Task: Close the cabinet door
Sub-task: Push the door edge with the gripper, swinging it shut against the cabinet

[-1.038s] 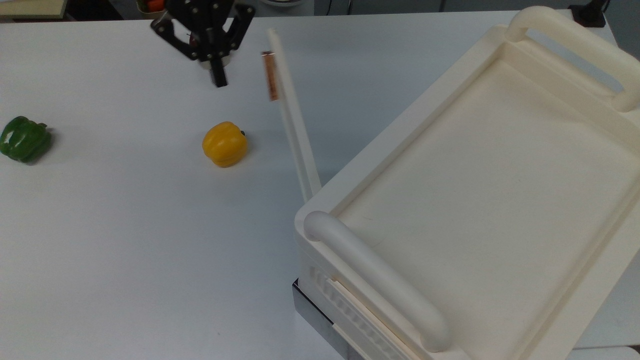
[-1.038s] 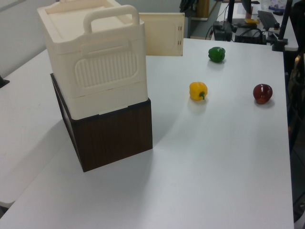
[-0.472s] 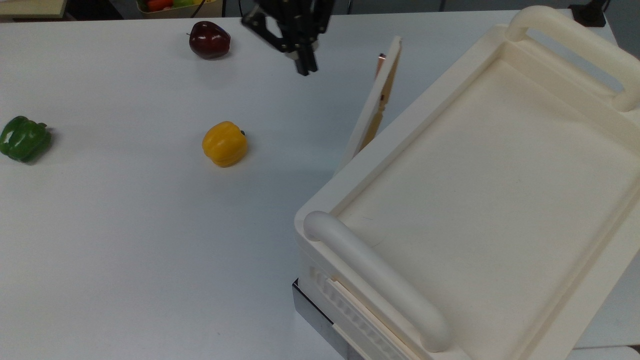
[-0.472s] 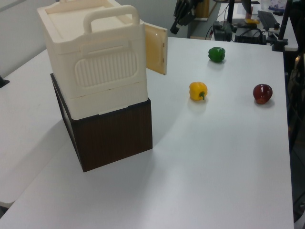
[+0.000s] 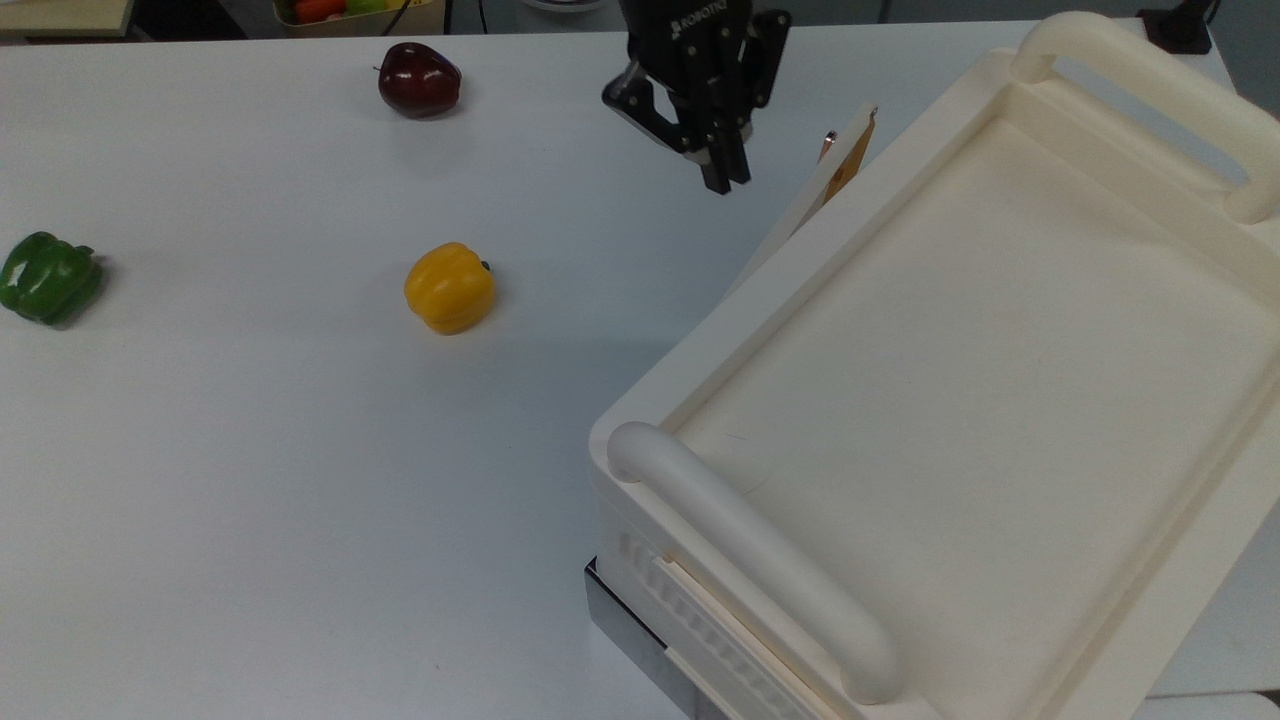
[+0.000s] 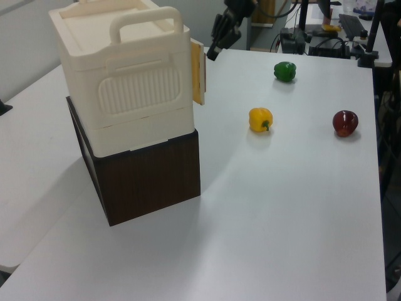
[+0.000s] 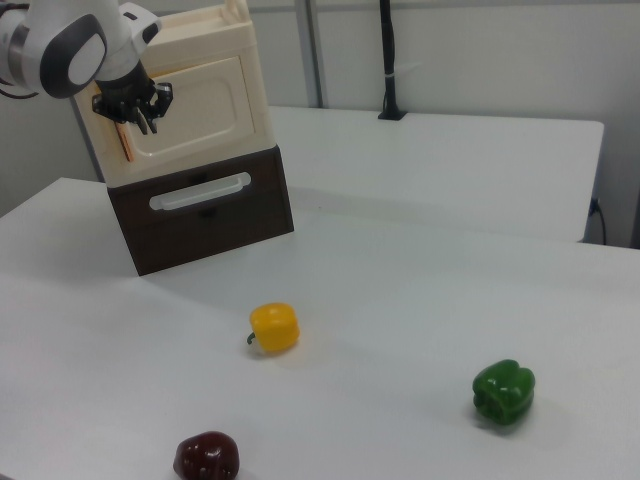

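The cabinet door (image 5: 815,190) is almost shut: in the top view it stands at a narrow angle to the cream cabinet (image 5: 960,400), with a thin gap open at its free edge, where the copper handle (image 5: 829,143) is. In the left view the door (image 6: 198,72) shows edge-on, just off the cabinet's side.

The gripper (image 5: 722,172) is just beside the outer face of the door near the handle. Its black fingers are slightly parted and hold nothing; whether they touch the panel I cannot tell. On the gripper body white letters read "ROBOTIQ".

In the right view the gripper (image 7: 138,118) hangs in front of the door's handle side. A yellow pepper (image 5: 449,288), a green pepper (image 5: 48,277) and a dark red apple (image 5: 419,79) lie well apart on the white table (image 5: 250,500).
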Action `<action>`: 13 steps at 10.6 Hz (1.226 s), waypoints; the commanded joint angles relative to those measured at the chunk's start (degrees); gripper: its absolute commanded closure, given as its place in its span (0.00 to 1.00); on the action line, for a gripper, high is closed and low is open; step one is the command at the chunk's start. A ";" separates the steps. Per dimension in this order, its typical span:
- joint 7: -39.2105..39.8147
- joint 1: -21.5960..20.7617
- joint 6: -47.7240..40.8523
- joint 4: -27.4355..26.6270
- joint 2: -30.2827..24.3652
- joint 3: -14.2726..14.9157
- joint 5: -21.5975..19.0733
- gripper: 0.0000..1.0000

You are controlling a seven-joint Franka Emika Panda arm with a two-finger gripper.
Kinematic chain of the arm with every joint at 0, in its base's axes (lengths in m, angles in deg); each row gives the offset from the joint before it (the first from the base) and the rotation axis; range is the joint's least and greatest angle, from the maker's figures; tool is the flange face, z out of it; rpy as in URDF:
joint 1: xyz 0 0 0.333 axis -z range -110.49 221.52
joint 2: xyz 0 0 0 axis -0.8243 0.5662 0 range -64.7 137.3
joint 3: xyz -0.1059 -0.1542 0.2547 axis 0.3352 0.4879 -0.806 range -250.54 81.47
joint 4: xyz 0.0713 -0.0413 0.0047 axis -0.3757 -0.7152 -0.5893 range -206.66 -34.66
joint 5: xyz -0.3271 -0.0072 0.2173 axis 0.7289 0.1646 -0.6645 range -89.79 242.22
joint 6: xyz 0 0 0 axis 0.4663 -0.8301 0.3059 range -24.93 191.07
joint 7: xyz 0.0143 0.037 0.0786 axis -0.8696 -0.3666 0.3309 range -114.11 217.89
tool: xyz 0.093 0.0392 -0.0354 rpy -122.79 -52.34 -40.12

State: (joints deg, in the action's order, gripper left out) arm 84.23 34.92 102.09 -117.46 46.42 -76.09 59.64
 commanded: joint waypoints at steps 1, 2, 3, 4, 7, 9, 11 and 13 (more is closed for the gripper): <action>-4.12 -2.77 4.31 2.60 2.88 0.08 -0.21 0.86; -5.26 -3.39 6.24 2.68 3.76 -0.44 0.14 0.86; -6.06 -3.48 7.65 2.68 4.20 -1.14 0.32 0.88; -6.24 -3.66 8.53 2.68 4.47 -1.50 0.75 0.91; -8.60 -3.84 11.43 2.68 4.91 -2.20 1.11 0.91; -10.36 -3.84 13.11 4.17 5.26 -3.17 2.86 0.90; -10.81 -3.84 13.29 5.66 6.84 -3.17 3.13 0.90; -10.38 -3.05 12.33 4.98 5.10 -3.26 3.22 0.90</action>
State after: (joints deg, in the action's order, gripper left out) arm 75.20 31.28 113.96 -114.68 51.12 -78.91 61.89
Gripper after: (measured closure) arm 0.899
